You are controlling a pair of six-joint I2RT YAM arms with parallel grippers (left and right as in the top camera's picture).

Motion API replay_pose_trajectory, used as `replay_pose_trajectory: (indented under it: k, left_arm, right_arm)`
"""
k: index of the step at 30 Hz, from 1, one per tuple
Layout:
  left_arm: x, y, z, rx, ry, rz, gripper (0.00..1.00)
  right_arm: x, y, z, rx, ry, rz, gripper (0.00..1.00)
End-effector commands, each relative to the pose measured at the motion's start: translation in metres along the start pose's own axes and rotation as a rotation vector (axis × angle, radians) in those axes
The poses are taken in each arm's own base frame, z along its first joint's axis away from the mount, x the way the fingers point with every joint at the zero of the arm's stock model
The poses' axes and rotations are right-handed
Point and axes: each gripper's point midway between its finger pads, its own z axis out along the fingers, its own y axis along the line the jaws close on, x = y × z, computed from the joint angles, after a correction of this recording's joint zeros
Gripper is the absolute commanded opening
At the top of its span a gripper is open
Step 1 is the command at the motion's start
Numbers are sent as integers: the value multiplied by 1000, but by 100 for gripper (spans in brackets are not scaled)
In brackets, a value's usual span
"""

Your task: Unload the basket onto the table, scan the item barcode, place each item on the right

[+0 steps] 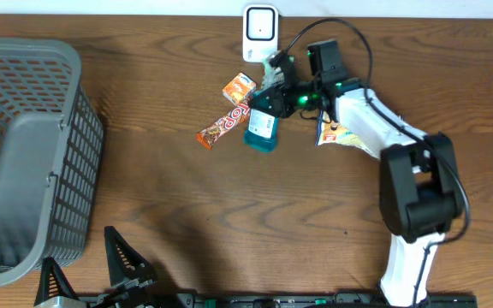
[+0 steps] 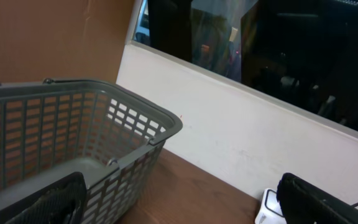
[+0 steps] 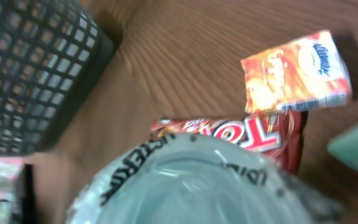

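**Right gripper clamping the bottle near the scanner**

The right gripper (image 1: 270, 97) is gripping the upper end of the bottle (image 1: 261, 130), its jaws pressing in on it from both sides as far as the overhead view shows. The blue-green bottle is lying out toward the near side from the gripper, over the table (image 1: 187, 197). It is sitting near the scanner (image 1: 261, 32) but apart from it. The white scanner is standing at the table's far edge.

In the right wrist view the bottle is filling the lower part of the picture, blurred, with black lettering curving across it. A red bar (image 1: 222, 127) is lying just left of the bottle. In the wrist view its end is running behind the bottle, and whether the two are touching I cannot tell. An orange pack (image 1: 239, 88) is resting just beyond the bar. A bag (image 1: 336, 133) is lying partly under the right arm.

The basket (image 1: 24, 154) is standing at the left side, well apart from all this. The left gripper (image 2: 185, 208) is waiting high at the near edge, its jaws standing wide apart and holding nothing. Its camera is looking over the basket's rim.
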Motion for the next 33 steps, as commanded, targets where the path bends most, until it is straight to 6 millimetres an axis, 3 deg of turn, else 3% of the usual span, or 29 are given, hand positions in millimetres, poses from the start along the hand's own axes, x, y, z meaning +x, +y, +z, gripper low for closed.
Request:
replay_pose_trajectory:
  k: [1, 6, 10, 13, 20, 21, 23, 33]
  left_arm:
    - [3, -3, -1, 29, 13, 3, 98]
    - [4, -5, -2, 52, 24, -1, 98]
    - [5, -6, -4, 76, 33, -3, 98]
    - [5, -7, -4, 89, 37, -4, 98]
    - [5, -9, -6, 115, 47, -7, 98]
    - [6, -10, -6, 125, 50, -8, 98]
    - [6, -11, -7, 135, 54, -9, 98]
    - [7, -15, -10, 193, 74, -14, 98]
  right_arm:
    - [-34, 57, -47, -28, -72, 48, 1]
    - [-34, 83, -81, 59, -83, 146, 1]
    - [-42, 109, -104, 135, -132, 91, 1]
    - [-49, 108, -113, 278, -178, 9, 1]
    - [-51, 64, -118, 840, -193, -166, 1]
    - [-55, 54, -112, 956, -188, -232, 1]
    - [-61, 47, -101, 1025, -176, -324, 1]
    - [-119, -18, -84, 1509, -202, -677, 1]
